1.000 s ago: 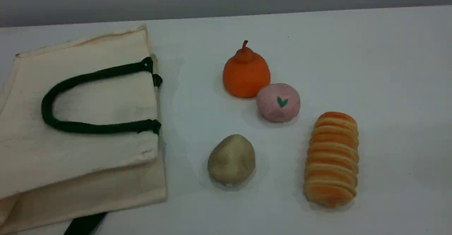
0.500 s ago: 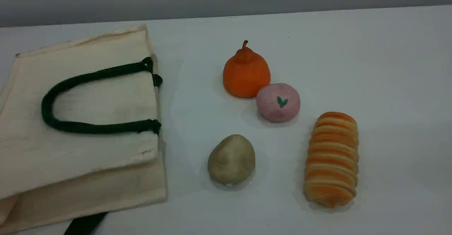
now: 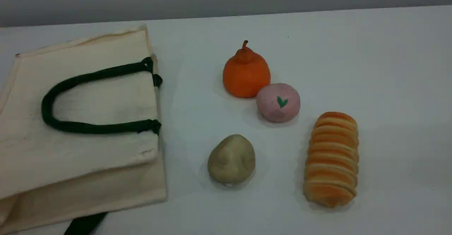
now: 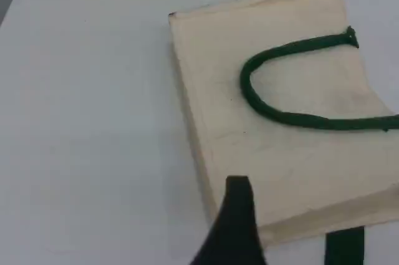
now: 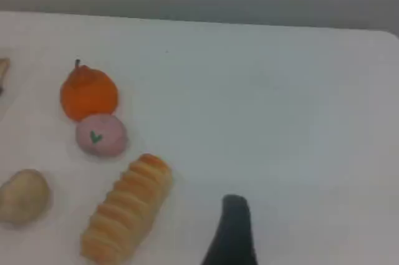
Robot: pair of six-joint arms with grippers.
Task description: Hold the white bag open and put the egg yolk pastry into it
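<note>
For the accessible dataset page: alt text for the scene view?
A cream white bag with a dark green handle lies flat at the left of a white table. Right of it sit the beige egg yolk pastry, an orange pear-shaped piece, a pink ball and a striped bread roll.

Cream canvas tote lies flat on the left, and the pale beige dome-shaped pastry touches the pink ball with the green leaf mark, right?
Not quite: in the scene view the pale beige dome-shaped pastry sits apart from the pink ball. The cream canvas tote does lie flat on the left.

White bag — partly off-frame left
</note>
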